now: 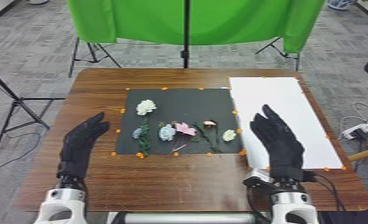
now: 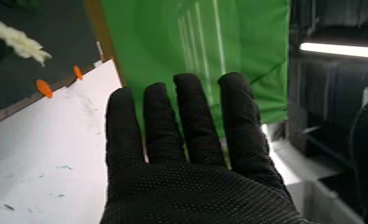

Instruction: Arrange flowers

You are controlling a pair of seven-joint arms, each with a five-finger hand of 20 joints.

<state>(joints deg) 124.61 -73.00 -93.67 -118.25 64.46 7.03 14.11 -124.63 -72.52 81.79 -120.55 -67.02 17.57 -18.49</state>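
In the head view, my left hand (image 1: 81,140) is over the table's left side, fingers partly bent, left of the dark mat (image 1: 172,97). My right hand (image 1: 280,142) is over the white sheet (image 1: 267,95), open and holding nothing. On the mat lie a white flower (image 1: 146,107) at upper left, a small blue flower (image 1: 137,133), a light blue flower (image 1: 167,132), a pink flower (image 1: 185,129), a small pinkish flower (image 1: 210,123) and a cream flower (image 1: 229,135). In the right wrist view, my right hand (image 2: 189,185) has straight fingers, and a cream-white flower (image 2: 19,40) lies on the mat.
Orange tape pieces (image 1: 236,112) mark the edges of mat and sheet on the brown table (image 1: 100,80). Behind the table hangs a green cloth (image 1: 145,22) on black stands. A dark cable runs beside my right wrist.
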